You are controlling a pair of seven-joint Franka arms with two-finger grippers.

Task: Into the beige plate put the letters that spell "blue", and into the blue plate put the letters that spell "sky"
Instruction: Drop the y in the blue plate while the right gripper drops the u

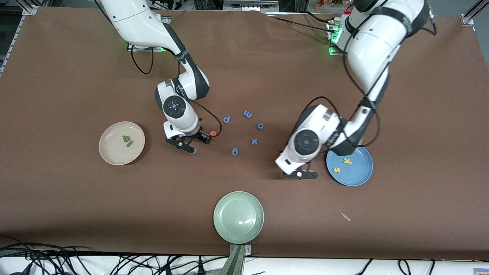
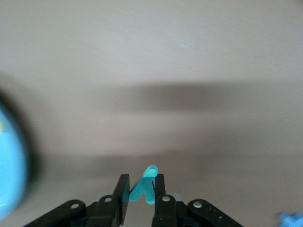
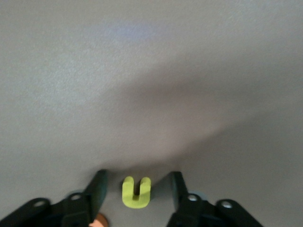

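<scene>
The teal y, a small foam letter, looked light, soft and easily crushed or twisted; the left gripper was clamped across its two forked arms, low over the table just beside the blue plate, where the yellow s and k lay. The yellow u sat flat between the right gripper's half-open fingers, not yet pinched, the orange e nearby; its two prongs probably offered the best hold.

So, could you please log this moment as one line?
left hand: shut on teal y | right hand: open around yellow u
</scene>
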